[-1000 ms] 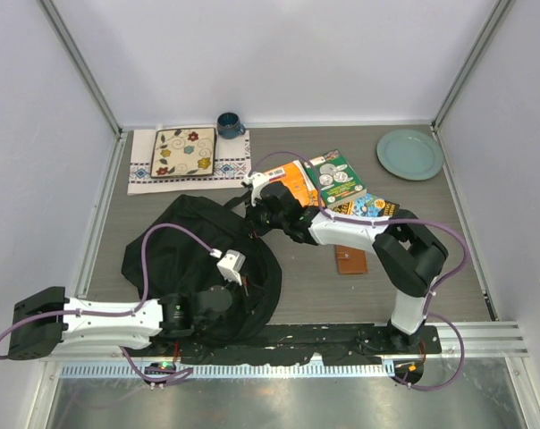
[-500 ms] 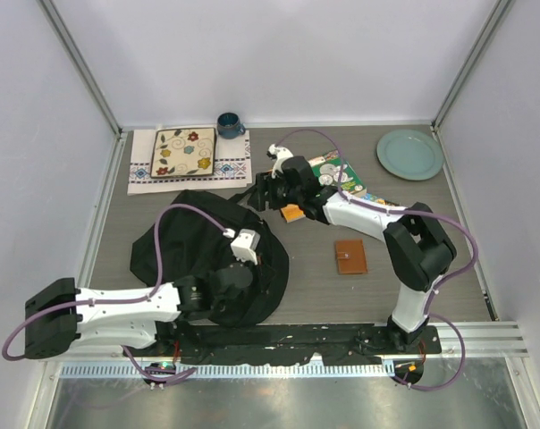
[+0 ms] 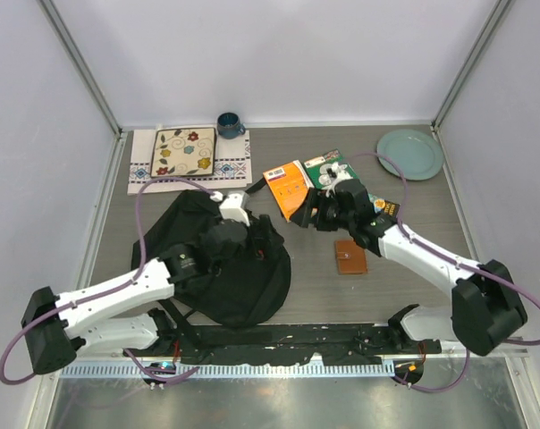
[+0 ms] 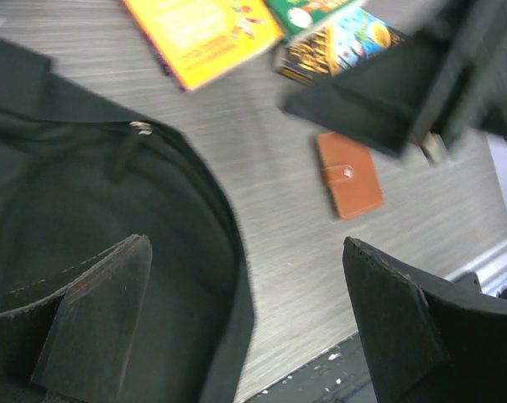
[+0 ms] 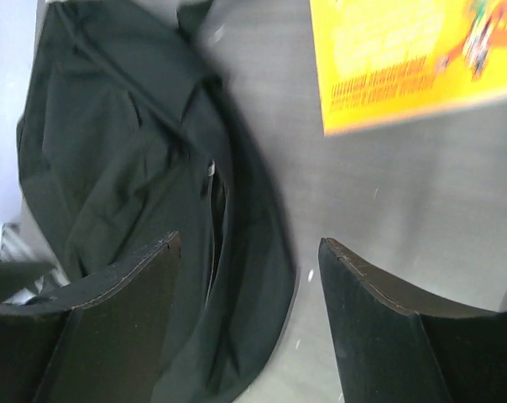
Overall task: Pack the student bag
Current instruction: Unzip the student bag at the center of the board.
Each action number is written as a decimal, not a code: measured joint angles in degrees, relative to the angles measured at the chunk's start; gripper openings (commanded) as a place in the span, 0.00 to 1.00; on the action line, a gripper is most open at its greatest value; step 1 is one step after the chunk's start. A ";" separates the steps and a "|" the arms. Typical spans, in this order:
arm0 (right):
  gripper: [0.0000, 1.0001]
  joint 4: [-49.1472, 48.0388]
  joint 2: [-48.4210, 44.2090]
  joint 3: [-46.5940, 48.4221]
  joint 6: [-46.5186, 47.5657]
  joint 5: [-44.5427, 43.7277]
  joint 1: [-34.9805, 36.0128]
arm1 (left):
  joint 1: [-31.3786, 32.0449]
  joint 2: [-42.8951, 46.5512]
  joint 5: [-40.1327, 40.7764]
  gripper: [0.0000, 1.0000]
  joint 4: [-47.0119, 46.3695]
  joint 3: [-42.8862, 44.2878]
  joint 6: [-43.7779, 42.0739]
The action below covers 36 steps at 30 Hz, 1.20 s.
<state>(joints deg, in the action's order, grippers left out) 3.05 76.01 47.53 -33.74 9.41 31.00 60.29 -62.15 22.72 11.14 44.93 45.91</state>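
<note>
At the back left a patterned mat and a dark mug sit apart from the work. In front of them, the student bag lies slumped on the table at near left, a zip pull showing on its upper side; whether its mouth is open, or whether anything is inside, cannot be told. The left gripper hovers over the bag's right edge with its fingers spread wide and nothing between them. Just right of the bag lies an orange book, flat on the table. The right gripper hangs close beside it, by its near right corner, its fingers likewise parted and empty. Further right a brown wallet lies alone, and behind it a green book and another colourful book overlap. A pale green plate sits at the far right. With the books and wallet all outside the bag and neither gripper carrying anything, the packing looks barely begun: every visible item remains to be picked up and put in.
</note>
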 measured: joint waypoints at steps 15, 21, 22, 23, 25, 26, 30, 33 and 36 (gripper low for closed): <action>0.58 -3.87 -5.03 -12.81 -16.59 1.07 14.27 | -12.70 -0.98 -14.08 0.95 12.61 -3.48 1.62; 0.30 -4.70 -0.96 -13.07 -18.25 0.61 15.91 | -13.09 -0.96 -15.23 0.92 12.41 -3.93 1.62; 0.29 -4.66 -0.39 -13.09 -18.36 0.33 15.91 | -13.16 -0.98 -15.52 0.91 12.31 -4.02 1.62; 0.29 -4.57 -0.07 -13.09 -18.45 0.13 15.91 | -13.16 -1.11 -15.82 0.91 12.28 -4.04 1.62; 0.22 -4.31 0.11 -13.22 -18.53 -0.22 15.91 | -13.16 -1.55 -16.46 0.90 12.02 -4.04 1.62; 0.17 -4.35 0.09 -13.38 -18.53 -0.39 15.91 | -13.16 -1.86 -16.79 0.90 11.85 -4.04 1.62; 0.02 -4.85 -0.96 -15.04 -18.67 -0.83 15.91 | -13.18 -3.17 -18.34 0.89 10.91 -4.26 1.62; 0.01 -5.31 -1.75 -16.52 -18.73 -0.81 15.91 | -13.18 -4.11 -19.80 0.89 9.70 -4.61 1.62; 0.01 -6.36 -1.79 -17.68 -18.73 -0.76 15.91 | -13.18 -5.49 -21.66 0.89 7.96 -4.63 1.73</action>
<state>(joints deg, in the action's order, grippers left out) -3.31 74.22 29.85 -52.47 8.64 46.92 47.11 -67.64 1.06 19.09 40.29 47.64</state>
